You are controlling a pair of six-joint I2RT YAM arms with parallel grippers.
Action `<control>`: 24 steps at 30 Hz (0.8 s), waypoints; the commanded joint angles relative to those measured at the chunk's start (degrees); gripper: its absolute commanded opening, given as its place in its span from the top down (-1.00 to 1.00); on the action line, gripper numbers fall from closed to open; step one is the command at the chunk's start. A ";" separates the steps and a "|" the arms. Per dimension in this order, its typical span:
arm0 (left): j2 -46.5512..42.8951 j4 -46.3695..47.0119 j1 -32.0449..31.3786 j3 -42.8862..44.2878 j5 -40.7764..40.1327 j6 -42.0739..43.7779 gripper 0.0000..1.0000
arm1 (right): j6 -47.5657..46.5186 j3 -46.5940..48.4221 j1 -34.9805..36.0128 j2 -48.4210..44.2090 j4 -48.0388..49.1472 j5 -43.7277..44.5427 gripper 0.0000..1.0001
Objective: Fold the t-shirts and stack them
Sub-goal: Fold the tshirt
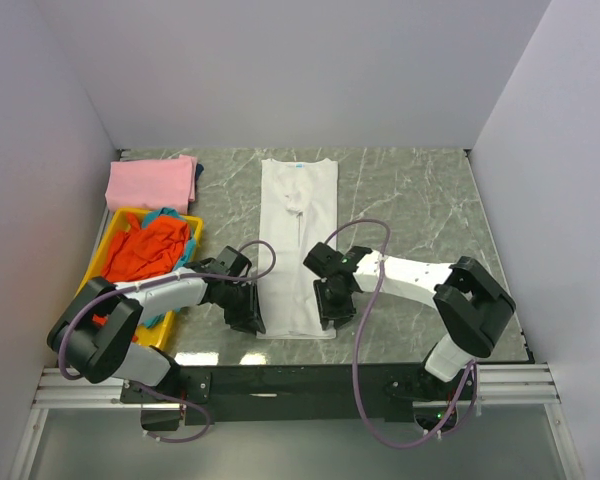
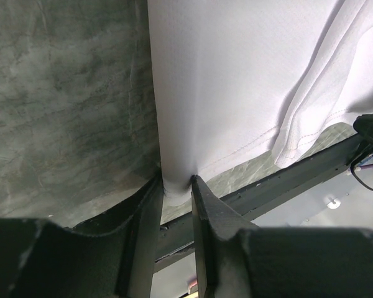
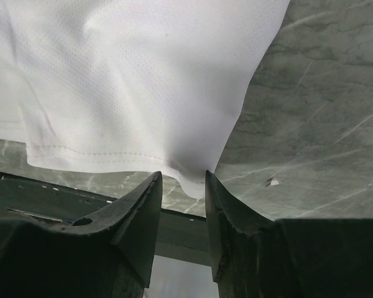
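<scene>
Both grippers straddle white t-shirt hem corners.

Soft, even light from above, hardly any shadow; white t-shirt runs bright, near fingers dark and slightly blurred.

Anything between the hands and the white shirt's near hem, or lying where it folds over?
Nothing visible. The left hand and right hand each straddle a near corner of the white t-shirt. Its top is bare; pink shirt and yellow tray sit off to its left.
</scene>
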 commanded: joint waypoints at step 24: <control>4.33 -1.13 -1.40 -1.14 -4.19 0.33 0.73 | 0.25 -1.91 0.76 -1.41 -1.14 2.22 0.93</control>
